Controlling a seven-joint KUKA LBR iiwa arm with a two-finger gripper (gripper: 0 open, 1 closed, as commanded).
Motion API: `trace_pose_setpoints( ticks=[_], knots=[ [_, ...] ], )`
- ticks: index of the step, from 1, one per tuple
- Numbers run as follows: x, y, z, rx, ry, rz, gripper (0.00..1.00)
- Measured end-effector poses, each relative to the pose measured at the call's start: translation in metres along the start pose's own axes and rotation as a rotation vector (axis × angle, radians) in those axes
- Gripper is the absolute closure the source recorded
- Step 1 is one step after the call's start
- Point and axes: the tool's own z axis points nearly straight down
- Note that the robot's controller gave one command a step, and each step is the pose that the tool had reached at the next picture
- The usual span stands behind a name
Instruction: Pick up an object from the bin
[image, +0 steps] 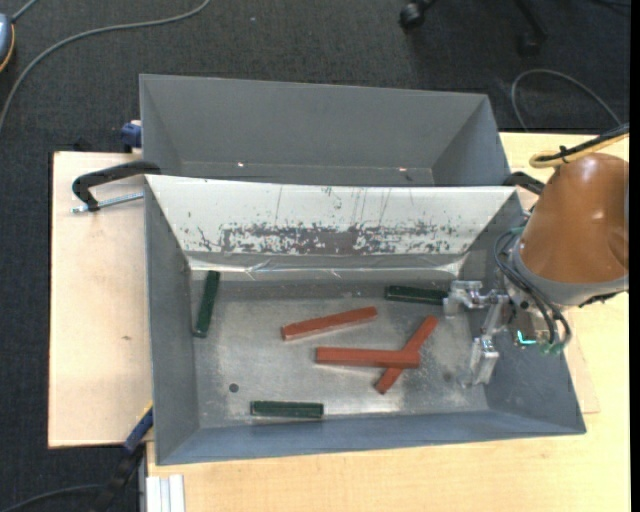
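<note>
The bin (166, 340) is recorded as a grey metal box with sloping walls, which let loose pieces settle on its flat floor.

At the left of the frame, a leaning green stick (206, 303) is propped against the left wall. A front green stick (287, 409) lies flat along the lower wall. Both are well apart from the claw.

In the middle, three red sticks are noted. An upper red stick (330, 324) lies alone. A flat red stick (360, 355) is crossed by a slanted red stick (410, 352), the two touching.

Right of these, a back green stick (414, 294) lies near the rear wall.

At the right of the frame, the claw (476, 335) is seen below the orange cover (580, 225), low in the bin's right corner. Its fingers are judged to stand spread, and nothing is held between them. No piece is enclosed; the slanted red stick and the back green stick lie just to its left and are judged the likeliest candidates.
</note>
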Motion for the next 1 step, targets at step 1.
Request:
trace_pose_setpoints(
  ticks=[1],
  knots=[
    [-0.0013,0.0464,0.0821,-0.002,-0.004,0.197,0.0]
  ],
)
